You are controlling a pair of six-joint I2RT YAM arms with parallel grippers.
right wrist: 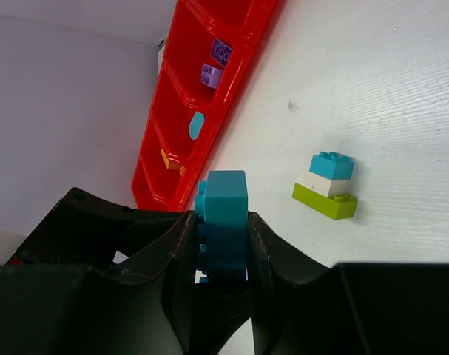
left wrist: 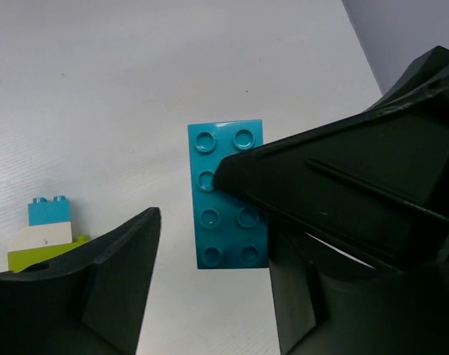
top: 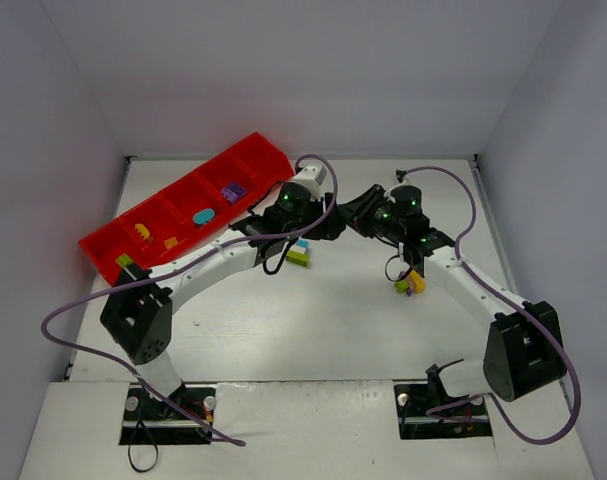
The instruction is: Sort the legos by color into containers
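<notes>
From above, shows only the left gripper (top: 331, 224) and right gripper (top: 363, 214) meeting nose to nose over the table (top: 283, 330), right of the red tray (top: 263, 165), and hides anything held between them; alone catches a brick cluster (top: 411, 283) in lime, purple and yellow beside the right arm (top: 468, 285). From the right wrist, finds that gripper clamped on a teal brick (right wrist: 225, 194), with a lime-white-teal stack (right wrist: 326, 186) on the table beyond and purple pieces (right wrist: 220, 53), a teal piece (right wrist: 197, 126) and an orange piece (right wrist: 167, 158) in separate tray compartments. From the left wrist, looks onto the brick's studded face and shows the left fingers spread wide, with the brick in the gap ahead; cannot tell about contact there.
</notes>
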